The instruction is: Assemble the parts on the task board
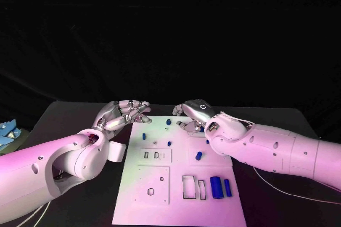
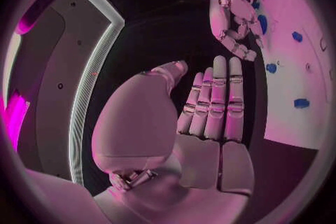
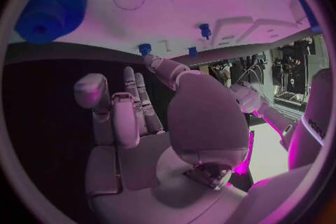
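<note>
Blue parts (image 1: 220,187) are seen upright on the task board's far half. Both the left hand (image 1: 126,113) and the right hand (image 1: 193,113) are held empty, fingers apart, at the far edge; a blue peg (image 1: 168,122) lies between them, nearer the right

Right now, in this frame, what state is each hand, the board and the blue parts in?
left hand: open, fingers apart, holding nothing, at the board's far left corner.
right hand: fingers curled above the board's far edge; it holds nothing.
task board: flat on the table.
two long blue parts: side by side on the board, near its right edge.
blue gear: on the board, untouched.
</note>
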{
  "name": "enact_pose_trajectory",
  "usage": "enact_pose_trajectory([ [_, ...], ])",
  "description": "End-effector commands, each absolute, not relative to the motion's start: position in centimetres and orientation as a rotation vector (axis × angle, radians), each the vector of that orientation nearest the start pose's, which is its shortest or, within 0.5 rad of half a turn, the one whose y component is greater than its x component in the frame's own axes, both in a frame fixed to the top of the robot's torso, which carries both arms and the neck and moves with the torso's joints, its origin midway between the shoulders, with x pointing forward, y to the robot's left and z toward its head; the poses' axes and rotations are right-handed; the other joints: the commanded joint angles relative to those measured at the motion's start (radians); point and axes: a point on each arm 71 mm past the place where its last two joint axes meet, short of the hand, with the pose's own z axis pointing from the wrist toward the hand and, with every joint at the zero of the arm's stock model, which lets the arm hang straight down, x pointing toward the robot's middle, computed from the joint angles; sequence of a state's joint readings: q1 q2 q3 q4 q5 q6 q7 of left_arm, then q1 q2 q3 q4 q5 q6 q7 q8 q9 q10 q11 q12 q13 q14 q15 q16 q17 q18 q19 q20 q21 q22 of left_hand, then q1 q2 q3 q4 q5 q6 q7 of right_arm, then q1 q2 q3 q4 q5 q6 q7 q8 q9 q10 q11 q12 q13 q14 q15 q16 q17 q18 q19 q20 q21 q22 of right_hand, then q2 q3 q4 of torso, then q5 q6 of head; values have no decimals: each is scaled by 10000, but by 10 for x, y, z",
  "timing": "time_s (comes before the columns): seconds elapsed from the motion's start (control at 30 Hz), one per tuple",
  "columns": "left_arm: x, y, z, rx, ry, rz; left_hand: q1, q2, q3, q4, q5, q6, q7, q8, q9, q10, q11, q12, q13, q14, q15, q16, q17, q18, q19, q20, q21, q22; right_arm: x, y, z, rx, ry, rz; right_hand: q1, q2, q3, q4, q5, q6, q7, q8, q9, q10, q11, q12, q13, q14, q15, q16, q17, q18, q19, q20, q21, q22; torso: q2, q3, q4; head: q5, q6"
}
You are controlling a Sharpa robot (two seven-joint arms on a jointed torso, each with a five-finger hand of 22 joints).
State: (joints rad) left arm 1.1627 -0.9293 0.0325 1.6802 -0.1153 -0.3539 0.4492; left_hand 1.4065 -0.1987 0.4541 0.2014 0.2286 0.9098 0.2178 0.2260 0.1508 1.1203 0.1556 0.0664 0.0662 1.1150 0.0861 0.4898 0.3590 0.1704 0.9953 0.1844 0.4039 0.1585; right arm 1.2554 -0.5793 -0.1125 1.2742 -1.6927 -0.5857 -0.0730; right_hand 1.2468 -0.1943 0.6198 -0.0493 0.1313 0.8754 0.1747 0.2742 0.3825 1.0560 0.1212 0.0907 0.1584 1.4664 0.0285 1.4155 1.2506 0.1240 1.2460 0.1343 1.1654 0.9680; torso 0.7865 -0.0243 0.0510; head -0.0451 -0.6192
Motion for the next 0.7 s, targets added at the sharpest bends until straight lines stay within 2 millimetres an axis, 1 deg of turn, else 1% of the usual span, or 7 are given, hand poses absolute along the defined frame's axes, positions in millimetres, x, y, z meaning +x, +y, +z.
enact_pose_trajectory([
  [0.03,462,207,-149,-9594,13456,-16343,-77,36,16,-32,-42,-57,42,-39,-12,-55,-22,-42,-9,-44,-11,33,16,108,52,21,40,11,520,-149,-162,-2867,13277,6043,-65,-37,-68,77,86,125,-19,-25,44,268,-102,205,48,400,-4,75,187,-10,116,-29,140,220,-24,2,-40,-20,29],
  [0.1,463,209,-149,-9619,13442,-16303,-77,36,16,-32,-42,-57,42,-39,-12,-55,-22,-42,-9,-44,-11,33,16,108,52,21,40,11,520,-167,-156,-2157,13832,6038,-172,-55,-122,193,142,116,-19,-70,59,567,-150,394,102,449,-39,171,337,-50,248,-56,275,421,-49,1,-76,-23,25],
  [0.17,463,210,-149,-9635,13431,-16272,-81,32,16,-41,-44,-63,45,-46,-14,-68,-18,-42,-9,-57,-7,42,28,106,46,22,45,12,520,-184,-154,-1457,14480,6039,-683,-461,-533,527,1352,-132,48,-277,46,1030,-177,688,234,523,-60,343,597,-108,418,-89,454,690,-78,-6,-118,-60,30],
  [0.3,463,212,-149,-9649,13416,-16245,-84,30,15,-45,-45,-66,47,-50,-16,-75,-16,-43,-9,-64,-6,47,35,106,43,23,47,13,520,-213,-156,-377,15770,5951,-822,-669,-1316,699,1618,-505,5,-428,116,1797,-324,1569,849,594,-167,546,908,-151,580,-162,628,961,-111,-10,-186,-90,29],
  [0.47,463,213,-148,-9656,13402,-16225,-84,30,15,-45,-45,-66,47,-50,-16,-75,-16,-43,-9,-64,-6,47,35,106,43,23,47,13,520,-237,-161,282,16823,5652,-65,-243,-2818,1029,1500,-1108,-113,140,772,611,-454,5260,4206,634,-246,719,1120,-198,772,-324,792,1358,-126,4,-188,-91,-19],
  [0.6,463,213,-149,-9656,13404,-16229,-84,30,15,-45,-45,-66,47,-50,-16,-75,-16,-43,-9,-64,-6,47,35,106,43,23,47,13,521,-243,-164,369,17087,5430,72,-210,-3031,1299,1535,-1192,-101,432,989,58,-457,6844,5500,678,-279,843,1331,-254,872,-282,902,1598,-113,-14,-155,-145,-4],
  [0.7,464,213,-149,-9663,13410,-16221,-82,29,18,-55,-45,-66,46,-53,-16,-80,-16,-41,-8,-76,-5,53,44,105,38,23,51,14,521,-244,-167,379,17197,5360,153,-176,-3089,1463,1546,-1220,-105,562,1070,431,-431,8330,6909,721,-261,949,1547,-277,935,-272,983,1759,-105,-11,-139,-138,20],
])
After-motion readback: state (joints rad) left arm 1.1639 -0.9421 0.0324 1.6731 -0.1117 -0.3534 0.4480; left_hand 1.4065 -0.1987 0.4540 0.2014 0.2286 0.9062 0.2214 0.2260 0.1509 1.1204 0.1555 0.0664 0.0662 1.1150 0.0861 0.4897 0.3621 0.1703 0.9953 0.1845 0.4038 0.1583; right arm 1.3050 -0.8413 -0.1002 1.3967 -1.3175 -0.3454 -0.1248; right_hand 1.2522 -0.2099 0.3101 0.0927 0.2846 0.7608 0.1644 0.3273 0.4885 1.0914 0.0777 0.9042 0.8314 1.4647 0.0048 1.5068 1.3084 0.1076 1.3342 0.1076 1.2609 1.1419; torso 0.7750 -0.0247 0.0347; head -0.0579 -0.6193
